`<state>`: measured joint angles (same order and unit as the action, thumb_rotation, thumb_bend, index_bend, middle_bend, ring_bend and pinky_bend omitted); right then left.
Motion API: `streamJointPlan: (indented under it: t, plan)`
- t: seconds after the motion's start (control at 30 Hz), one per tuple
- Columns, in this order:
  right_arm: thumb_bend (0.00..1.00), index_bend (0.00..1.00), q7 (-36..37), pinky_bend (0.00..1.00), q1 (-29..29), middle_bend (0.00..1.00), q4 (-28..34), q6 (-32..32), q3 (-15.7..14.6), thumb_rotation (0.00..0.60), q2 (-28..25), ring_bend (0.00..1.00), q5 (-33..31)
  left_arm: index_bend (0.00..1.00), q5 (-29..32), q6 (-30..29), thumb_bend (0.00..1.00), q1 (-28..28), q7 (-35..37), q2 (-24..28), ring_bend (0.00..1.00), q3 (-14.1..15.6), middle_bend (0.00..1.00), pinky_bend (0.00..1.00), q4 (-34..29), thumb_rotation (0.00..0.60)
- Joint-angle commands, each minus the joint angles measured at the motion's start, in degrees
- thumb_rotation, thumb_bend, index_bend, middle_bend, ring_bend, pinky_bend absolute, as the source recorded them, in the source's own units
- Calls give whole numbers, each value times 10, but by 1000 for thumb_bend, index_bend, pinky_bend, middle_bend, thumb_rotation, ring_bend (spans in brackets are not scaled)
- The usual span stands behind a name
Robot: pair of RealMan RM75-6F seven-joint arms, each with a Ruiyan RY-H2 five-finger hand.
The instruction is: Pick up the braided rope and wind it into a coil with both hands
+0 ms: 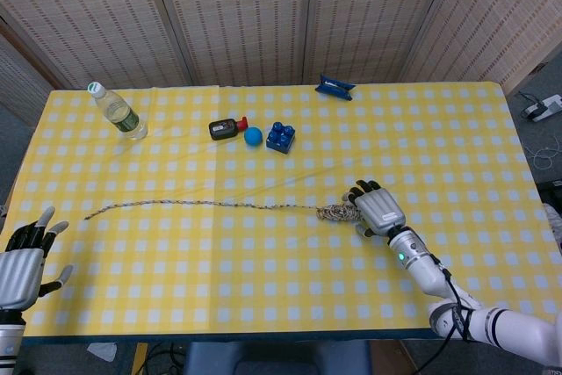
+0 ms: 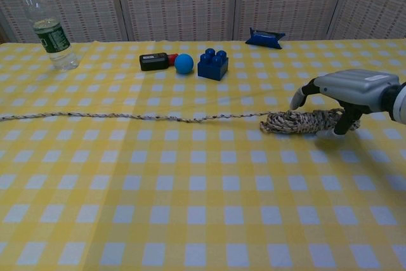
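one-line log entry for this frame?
stage: reach | right hand: over coiled end of braided rope, not gripping | left hand: open, idle | rope tail: straight on table

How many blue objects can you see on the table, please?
3: a blue ball beside the blue toy brick mid-table, and a flat blue packet at the far edge. None seems hidden.

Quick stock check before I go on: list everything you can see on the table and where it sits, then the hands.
braided rope: one, beige and brown; bundled end at right, loose tail running left across the table.
water bottle: one, clear with green label; far left.
black device: one, red tip; centre back.
ball: one, blue; beside the device.
toy brick: one, blue; right of the ball.
blue packet: one; back edge.
tablecloth: yellow and white check.
right hand: over the bundle.
left hand: open, near left corner.
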<state>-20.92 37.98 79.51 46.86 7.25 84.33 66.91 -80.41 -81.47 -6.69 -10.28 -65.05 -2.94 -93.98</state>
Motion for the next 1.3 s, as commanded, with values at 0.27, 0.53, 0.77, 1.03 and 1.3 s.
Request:
streamJointPlan:
  t: [0.27, 0.53, 0.77, 1.03, 1.3]
  plan:
    - [294, 326, 0, 172, 10, 298, -30, 0, 1, 600, 21, 154, -19, 235, -1, 0, 294, 0, 7, -3, 116, 0, 45, 112, 8, 600]
    - [339, 409, 1, 220, 19, 362, -51, -6, 0, 600, 36, 217, -29, 235, 1, 5, 295, -1, 10, -6, 116, 1, 45, 112, 14, 600]
    - [444, 524, 25, 329, 18, 463, -42, 14, 3, 600, 36, 323, -8, 246, 3, 10, 294, -10, 17, -1, 117, -9, 46, 112, 20, 600]
    - [464, 571, 56, 400, 15, 499, 0, 39, 8, 600, 3, 374, 27, 315, 10, 56, 295, -63, 77, 10, 267, -52, 224, 197, 43, 600]
    - [465, 571, 59, 412, 18, 499, 41, 43, 15, 600, -27, 381, 27, 381, 41, 173, 294, -159, 67, -18, 561, -83, 552, 562, 103, 600]
